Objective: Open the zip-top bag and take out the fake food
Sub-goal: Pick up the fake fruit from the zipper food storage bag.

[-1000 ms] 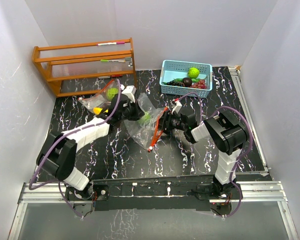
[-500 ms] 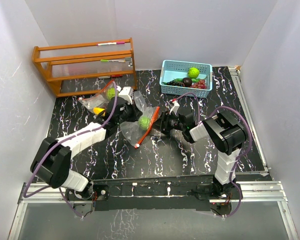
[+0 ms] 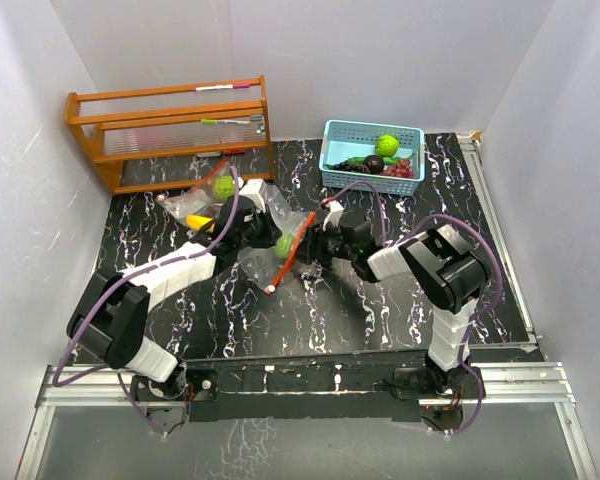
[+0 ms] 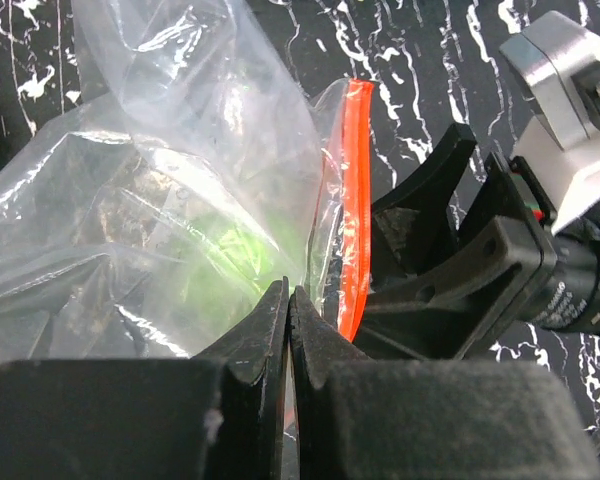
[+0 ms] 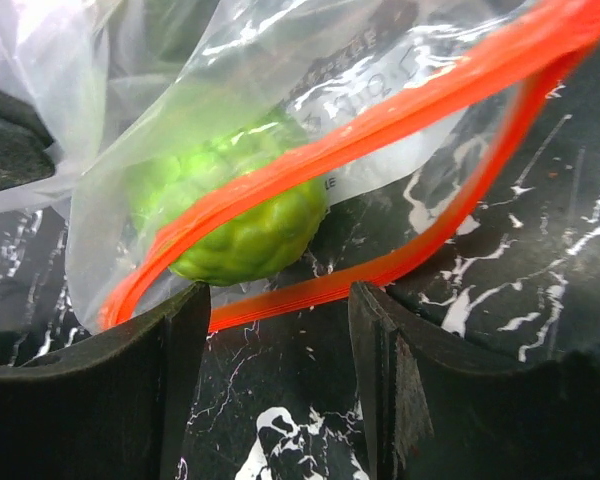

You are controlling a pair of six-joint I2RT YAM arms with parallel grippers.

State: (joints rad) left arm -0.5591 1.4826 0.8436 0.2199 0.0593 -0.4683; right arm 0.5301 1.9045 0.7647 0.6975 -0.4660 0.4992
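Observation:
The clear zip-top bag (image 3: 263, 258) lies mid-table, and its orange zip strip (image 3: 292, 248) stands open in a loop. A bumpy lime-green ball (image 3: 285, 243) sits inside at the mouth. My left gripper (image 3: 260, 228) is shut on the bag's film; in the left wrist view the fingertips (image 4: 288, 296) pinch plastic (image 4: 180, 180) beside the strip (image 4: 357, 200). My right gripper (image 3: 316, 243) is open and empty just in front of the mouth. In the right wrist view the ball (image 5: 250, 225) lies behind the strip (image 5: 380, 120), just beyond my right gripper (image 5: 280, 320).
A second bag (image 3: 190, 205) at the left holds a green ball (image 3: 223, 186) and a yellow banana (image 3: 197, 218). The light-blue basket (image 3: 332, 133) at the back holds a green ball, grapes, a dark piece and a green vegetable. A wooden rack (image 3: 170, 130) stands back left.
The bag has been drawn left and back by my left gripper. My right gripper has moved left, up to the open mouth. The green ball now sits at the mouth.

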